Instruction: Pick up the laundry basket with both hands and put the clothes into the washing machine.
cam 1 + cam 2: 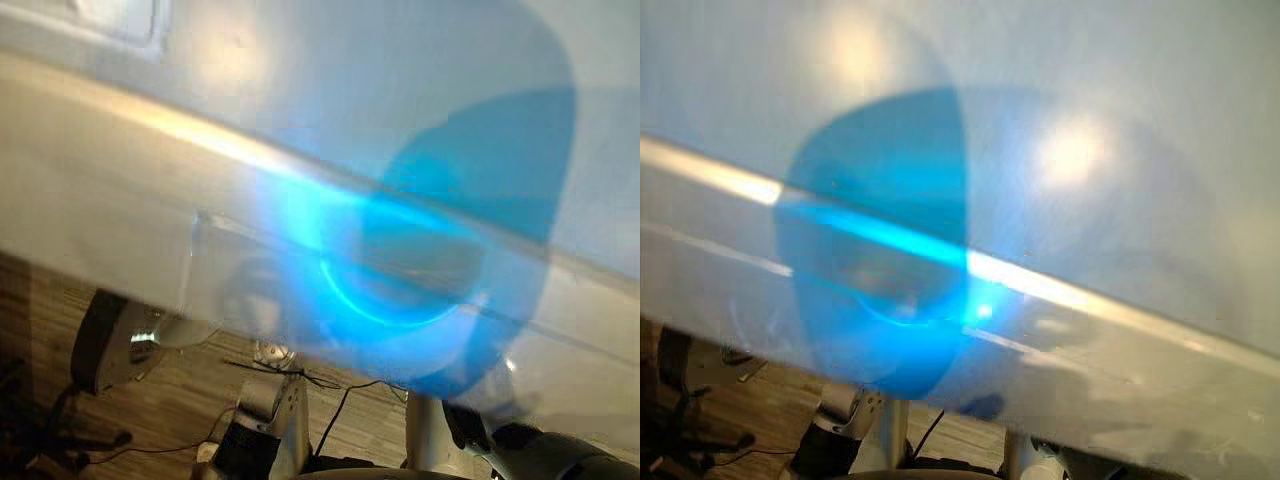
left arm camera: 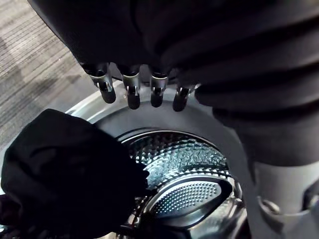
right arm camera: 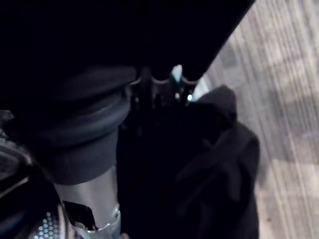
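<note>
While the robot stood bent over the washing machine [image 2: 89, 105], a pale panel with a bright ridge crossed both of its eye views from very close. I took that for the machine's own casing, with a strip of wooden floor [image 1: 150, 410] showing under it. Below, the steel drum [image 2: 174, 154] lay open, its dimpled paddle [image 2: 194, 196] catching the light. A black garment [image 2: 65, 174] bulked at the mouth, partly across the opening. Whether it rested on the lip or was sliding in, I could not say.

The left hand [image 2: 132, 94] hung just above the door ring, and the right hand [image 3: 160, 84] was over the same dark cloth. I could not tell whether either was closed on anything, since the basket's edge did not show beside them.

The cloth looked soft, limp and light, more likely to snag on the lip than to drop clean, so a bunched fold near its top seemed the place to pinch it. The basket looked stiff, smooth and light, best gripped by its rim on opposite sides, firmly, since that plastic could slip.
</note>
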